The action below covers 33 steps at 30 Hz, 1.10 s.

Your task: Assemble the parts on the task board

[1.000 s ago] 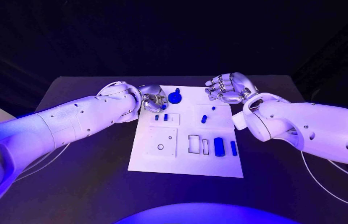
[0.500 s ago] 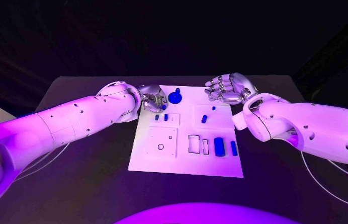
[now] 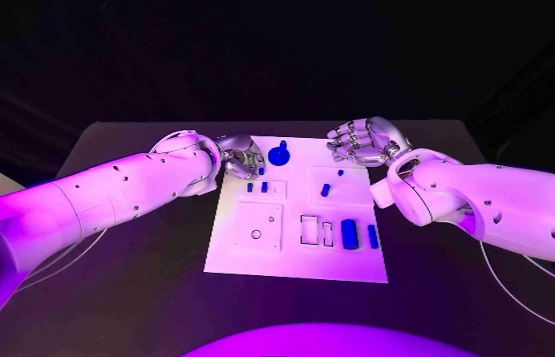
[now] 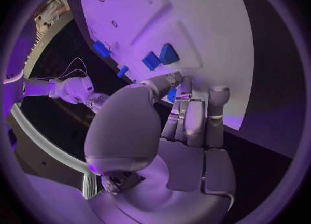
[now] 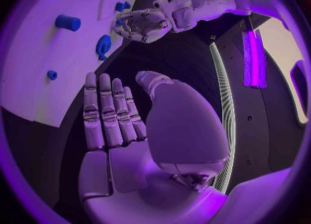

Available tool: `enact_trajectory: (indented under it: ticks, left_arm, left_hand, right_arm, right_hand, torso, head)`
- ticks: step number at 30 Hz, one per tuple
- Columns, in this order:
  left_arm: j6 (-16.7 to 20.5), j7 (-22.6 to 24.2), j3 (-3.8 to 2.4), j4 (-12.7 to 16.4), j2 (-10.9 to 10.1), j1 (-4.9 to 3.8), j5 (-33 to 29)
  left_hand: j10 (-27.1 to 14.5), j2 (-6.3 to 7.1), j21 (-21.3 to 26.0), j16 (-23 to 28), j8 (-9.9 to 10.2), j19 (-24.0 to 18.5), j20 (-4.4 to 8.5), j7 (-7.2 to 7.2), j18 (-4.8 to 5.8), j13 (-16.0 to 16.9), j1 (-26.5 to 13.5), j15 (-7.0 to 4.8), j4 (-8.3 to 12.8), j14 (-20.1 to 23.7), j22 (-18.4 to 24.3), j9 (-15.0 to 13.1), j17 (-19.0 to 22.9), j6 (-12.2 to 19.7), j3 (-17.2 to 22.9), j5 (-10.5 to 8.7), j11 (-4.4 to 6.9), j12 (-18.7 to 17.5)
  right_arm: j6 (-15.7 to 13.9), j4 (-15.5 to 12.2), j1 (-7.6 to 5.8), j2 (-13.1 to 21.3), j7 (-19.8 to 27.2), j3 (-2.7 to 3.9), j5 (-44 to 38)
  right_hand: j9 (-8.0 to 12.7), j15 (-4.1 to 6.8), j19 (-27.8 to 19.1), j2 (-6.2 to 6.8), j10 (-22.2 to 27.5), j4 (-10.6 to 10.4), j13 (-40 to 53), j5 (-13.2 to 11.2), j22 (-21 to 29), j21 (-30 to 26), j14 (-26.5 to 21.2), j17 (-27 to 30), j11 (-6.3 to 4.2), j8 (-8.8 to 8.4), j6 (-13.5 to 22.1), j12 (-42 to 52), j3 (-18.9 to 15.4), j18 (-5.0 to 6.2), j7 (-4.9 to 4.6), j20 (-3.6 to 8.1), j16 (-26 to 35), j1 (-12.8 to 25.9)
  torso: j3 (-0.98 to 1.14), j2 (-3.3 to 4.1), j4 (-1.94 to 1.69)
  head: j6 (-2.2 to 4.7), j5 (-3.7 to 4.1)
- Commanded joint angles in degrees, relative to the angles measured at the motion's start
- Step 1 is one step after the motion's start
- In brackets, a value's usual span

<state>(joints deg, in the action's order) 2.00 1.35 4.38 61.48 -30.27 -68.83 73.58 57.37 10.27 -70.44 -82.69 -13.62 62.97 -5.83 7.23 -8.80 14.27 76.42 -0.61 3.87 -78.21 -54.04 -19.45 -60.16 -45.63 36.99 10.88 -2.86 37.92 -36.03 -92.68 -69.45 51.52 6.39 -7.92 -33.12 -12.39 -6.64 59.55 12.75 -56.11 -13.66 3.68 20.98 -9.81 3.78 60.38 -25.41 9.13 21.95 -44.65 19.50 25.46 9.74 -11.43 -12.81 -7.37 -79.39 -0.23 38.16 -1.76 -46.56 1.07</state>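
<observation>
The flat white rectangular task board (image 3: pixel 298 212) lies in the middle of the black table (image 3: pixel 115 237), with small blue plastic parts on it: a round blue knob-like part (image 3: pixel 279 156) near the far edge, a pair of short blue pegs (image 3: pixel 257 187) below it, a single blue peg (image 3: pixel 326 189) in the middle, and two upright blue bars (image 3: pixel 358 234) at the near right.

The silver left hand (image 3: pixel 242 158) hovers at the board's far left corner, just beside the round part; its fingers are curled loosely inward and nothing shows between them (whether a fingertip touches the part cannot be told). The silver right hand (image 3: pixel 364 141) hangs at the far right corner, fingers extended side by side, empty.

The step in hand appears to be the left hand's withdrawal from the small blue peg by its fingertips. Doing it well calls for drawing the fingers clear of that peg, not brushing it sideways toward the other pegs.
</observation>
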Motion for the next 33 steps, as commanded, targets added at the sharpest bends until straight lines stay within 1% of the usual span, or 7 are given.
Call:
enact_trajectory:
  ticks: [1,13,19,22,25,29,33]
  left_arm:
    - [1.13,-0.04,-0.15,0.26,-0.23,0.03,-0.43]
    - [2.75,-0.04,-0.86,1.14,-2.48,0.05,-1.24]
    - [4.68,2.62,-2.09,2.64,-5.11,0.04,-7.9]
    - [5.41,5.2,-2.85,4.15,-7.15,0.03,-14.1]
    - [4.82,8.75,-3.34,6.18,-9.5,0.02,-22.97]
    - [-0.2,15.35,-3.64,9.43,-12.7,0.01,-39.49]
    - [-3.13,19.73,-3.76,13.13,-15.5,0.03,-50.1]
  left_hand:
    - [0.42,0.58,-0.16,-0.3,0.53,0.34,0.14,-0.03,0.73,0.21,-0.12,-0.16,0.12,-0.2,-0.11,0.14,-0.07,0.77,-0.22,0.06,0.21,0.34]
    - [0.2,0.85,-0.02,-0.45,2.92,0.47,0.46,-0.76,0.73,0.95,0.1,-0.46,0.07,-0.33,-0.01,0.85,-0.31,4.91,-0.21,0.11,0.55,0.73]
    - [-1.33,0.03,2.11,0.95,0.1,-2.4,0.12,1.29,0.03,1.22,1.52,0.33,0.73,1.87,3.44,-0.19,3.56,-0.35,0.88,0.18,-0.68,0.28]
    - [-1.4,-0.97,0.98,0.73,-1.3,-1.48,-0.29,2.05,0.19,1.71,3.23,1.15,2.02,1.4,2.18,-0.54,2.82,-3.03,1.52,0.15,-1.7,0.91]
    - [-3.62,-1.11,4.24,4.06,-1.33,-6.78,-0.82,2.69,-1.13,1.1,2.89,1.92,2.27,5.73,7.89,-0.32,11.23,-3.33,1.7,0.31,-2.71,-0.6]
    - [-4.58,-0.85,7.96,9.28,-1.31,-10.77,-1.58,3.05,-1.85,0.3,0.76,2.49,1.0,11.6,11.9,-0.1,21.4,-3.12,0.0,0.39,-3.16,-2.02]
    - [-4.43,-1.28,9.1,11.23,-1.28,-11.23,-1.69,3.24,-1.83,0.14,0.73,2.61,0.72,13.25,12.61,0.01,23.96,-2.94,-0.84,0.48,-3.35,-2.23]
  right_arm:
    - [0.85,-0.03,0.05,0.03,0.36,0.0,-0.54]
    - [0.84,0.14,0.08,0.15,0.3,0.0,-0.63]
    - [2.3,1.06,0.08,0.32,-1.45,-0.01,-6.51]
    - [3.92,1.59,0.07,0.5,-2.74,0.0,-12.97]
    - [6.16,2.3,0.02,0.56,-4.35,0.0,-19.62]
    - [9.14,3.7,-0.12,0.25,-7.18,0.02,-31.67]
    - [13.1,5.56,-0.44,-0.28,-10.62,0.04,-41.79]
  right_hand:
    - [0.12,-0.12,0.42,0.35,-0.4,-0.03,-0.06,0.23,0.11,0.15,0.42,0.06,0.07,-0.41,-0.46,-0.25,0.17,0.75,-1.2,-0.13,0.28,0.44]
    - [0.14,-0.14,0.4,0.36,-0.39,-0.02,-0.06,0.22,0.16,0.14,0.4,0.07,0.08,-0.45,-0.45,-0.3,0.17,0.75,-1.21,-0.14,0.31,0.46]
    - [0.3,0.07,0.95,0.35,-0.53,1.55,-0.07,-0.21,0.61,0.42,0.95,-0.01,-0.02,-0.75,-0.7,-1.03,1.06,0.81,-1.08,0.06,0.25,-1.15]
    - [0.4,1.25,4.52,0.16,-1.21,3.82,-0.09,-1.06,-0.02,2.54,4.62,-0.83,-0.47,-0.89,-1.51,-2.0,1.77,0.82,-0.71,1.56,-1.43,-3.12]
    - [0.55,2.23,6.94,-0.12,-2.58,5.26,-0.09,-1.71,-1.11,4.7,7.35,-1.65,-1.02,-1.09,-2.56,-2.9,1.35,0.62,-0.21,2.89,-2.58,-3.71]
    - [1.0,5.26,12.8,-0.79,-7.22,7.91,-0.03,-3.31,-6.2,12.53,16.03,-4.89,-2.78,-1.77,-5.39,-4.49,-0.74,0.38,1.0,6.24,-7.05,-4.6]
    - [2.02,6.98,15.01,0.74,-11.28,7.4,0.06,-7.27,-14.33,22.91,22.89,-13.41,-3.8,-4.18,-8.2,-10.55,2.66,0.07,1.87,8.33,-15.73,-3.44]
  torso:
    - [-0.01,0.0,-0.02]
    - [0.03,-0.06,-0.03]
    - [0.09,-0.08,0.03]
    - [0.13,-0.11,0.04]
    - [0.13,-0.1,-0.05]
    - [0.11,-0.01,-0.08]
    - [-0.1,-0.01,-0.22]
  head:
    - [0.07,0.07]
    - [0.22,0.17]
    - [0.45,0.18]
    - [0.71,0.42]
    - [0.9,0.68]
    - [1.19,1.27]
    - [1.39,1.9]
